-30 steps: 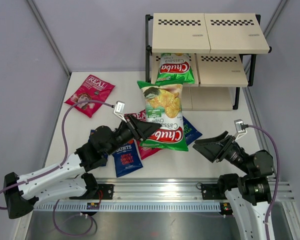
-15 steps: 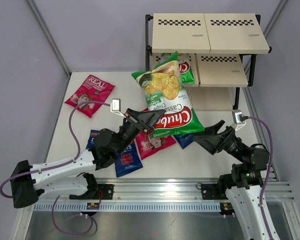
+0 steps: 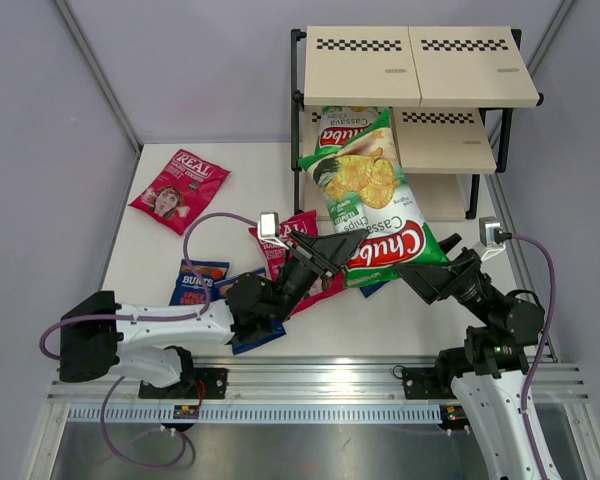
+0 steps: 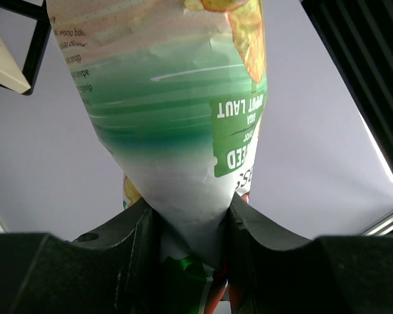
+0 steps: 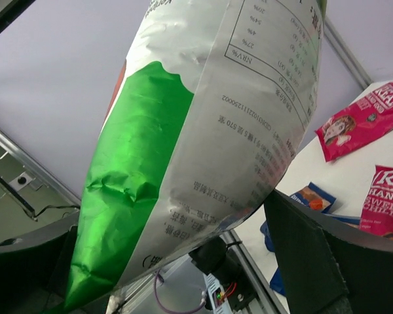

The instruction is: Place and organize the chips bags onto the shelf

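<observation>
My left gripper (image 3: 332, 250) is shut on the lower left corner of a green-and-white Chuba bag (image 3: 375, 200) and holds it in the air, tilted, its top at the shelf's (image 3: 420, 65) middle tier. In the left wrist view the bag (image 4: 177, 131) is pinched between my fingers (image 4: 134, 229). My right gripper (image 3: 435, 277) is open, and the bag's lower right corner (image 5: 216, 131) lies between its wide-spread fingers (image 5: 321, 248). A second Chuba bag (image 3: 342, 125) lies on the middle tier. One REAL bag (image 3: 180, 188) lies far left, and another (image 3: 298, 232) is partly under my left arm.
Dark blue BURTS bags lie on the table: one (image 3: 197, 282) left of my left arm, one (image 3: 255, 338) partly under it. A blue edge (image 3: 373, 288) shows under the held bag. The shelf's black frame post (image 3: 299, 110) stands left of the held bag's top.
My left arm has carried the Chuba bag to the right and toward the shelf. My right gripper has moved in around the bag's lower right corner.
</observation>
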Controlling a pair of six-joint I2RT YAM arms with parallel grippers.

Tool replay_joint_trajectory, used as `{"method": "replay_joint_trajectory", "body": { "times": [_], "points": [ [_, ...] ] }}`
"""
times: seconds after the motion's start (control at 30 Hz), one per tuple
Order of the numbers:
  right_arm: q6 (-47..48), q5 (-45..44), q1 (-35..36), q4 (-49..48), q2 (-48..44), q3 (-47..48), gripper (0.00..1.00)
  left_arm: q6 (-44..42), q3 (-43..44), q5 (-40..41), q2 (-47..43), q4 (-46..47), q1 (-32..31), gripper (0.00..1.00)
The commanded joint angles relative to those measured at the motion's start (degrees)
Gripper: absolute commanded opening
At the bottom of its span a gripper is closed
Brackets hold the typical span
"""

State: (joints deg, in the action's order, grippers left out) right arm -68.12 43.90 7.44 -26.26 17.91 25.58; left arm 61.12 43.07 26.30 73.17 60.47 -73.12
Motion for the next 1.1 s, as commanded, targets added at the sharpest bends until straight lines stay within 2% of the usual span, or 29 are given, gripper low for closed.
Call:
{"method": "replay_joint_trajectory", "body": {
  "times": [0.0,0.13,0.37,0.5,0.7,0.77,0.83,0.87,0.9,0.93,1.03,1.07],
  "points": [
    [2.2,-3.5,-0.2,-1.4,-0.4,3.2,0.89,-0.2,4.2,3.5,1.9,10.5,-1.3,0.23],
    [2.2,-6.1,-0.2,0.1,-0.8,2.7,0.87,0.1,4.1,3.3,3.7,12.7,-2.5,0.24],
    [1.4,-7.0,-0.2,-3.1,-0.5,1.5,0.95,1.8,3.4,3.4,5.2,10.6,-3.0,0.25],
    [1.6,-7.6,-0.2,-2.8,-0.7,1.8,0.96,1.6,3.2,2.7,5.4,8.4,-3.1,0.24],
    [2.9,-9.7,-0.2,0.3,-0.5,1.4,0.93,0.6,2.5,0.9,5.1,7.2,-3.8,0.24],
    [2.5,-10.8,-0.2,0.5,-0.4,0.8,0.88,0.7,1.8,1.1,4.8,7.0,-4.2,0.24],
    [2.7,-11.1,-0.1,0.0,-0.3,0.3,0.71,0.8,0.8,1.2,4.7,7.1,-4.4,0.27],
    [2.7,-11.1,-0.2,-0.5,-0.4,-0.2,0.66,0.7,0.4,1.2,4.5,7.4,-4.4,0.29],
    [2.7,-10.9,-0.2,-1.1,-0.4,-0.4,0.61,0.4,0.1,1.3,4.2,7.9,-4.4,0.32],
    [2.7,-10.6,-0.1,-1.9,-0.4,-0.7,0.51,0.1,-0.3,1.4,4.0,7.9,-4.4,0.35],
    [3.0,-9.4,-0.2,-3.5,-0.8,-1.2,0.38,-1.6,-0.5,1.8,2.7,6.9,-4.4,0.46],
    [3.1,-9.2,-0.2,-3.5,-1.3,-1.3,0.37,-2.2,-0.6,1.9,2.5,6.8,-4.4,0.55]
  ]
}}
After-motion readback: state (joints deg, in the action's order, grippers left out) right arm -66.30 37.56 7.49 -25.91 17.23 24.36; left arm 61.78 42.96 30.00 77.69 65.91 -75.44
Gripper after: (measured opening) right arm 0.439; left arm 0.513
